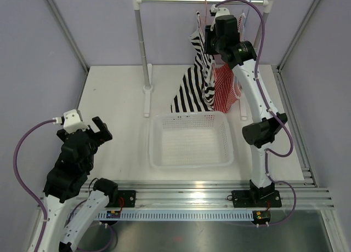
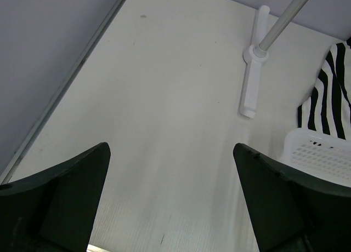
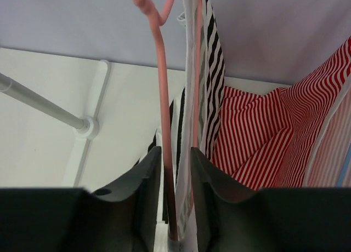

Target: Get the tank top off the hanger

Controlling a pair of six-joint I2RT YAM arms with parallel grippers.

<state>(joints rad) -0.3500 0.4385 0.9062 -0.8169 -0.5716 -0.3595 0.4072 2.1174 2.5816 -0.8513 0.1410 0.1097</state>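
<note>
right gripper [image 3: 176,160] was high at the rail [image 1: 203,0], its jaws drawn nearly together, pinching a pink wire of the hanger [image 3: 163,87] along with a pale edge of the tank top [image 3: 211,71]. that black-and-white striped top hung on the hanger from the rail, its hem draping down to the far rim of the white basket [image 1: 189,116]. just to its right, touching it, hung the red-striped top [image 1: 225,90], so the gripper had cloth crowding it on that side and open air on its left. left gripper [image 2: 171,150] hovered high over the bare near-left part of the table [image 1: 115,98], jaws spread wide with nothing between them, well apart from the rack foot [image 2: 249,87] and the basket's corner.
</note>
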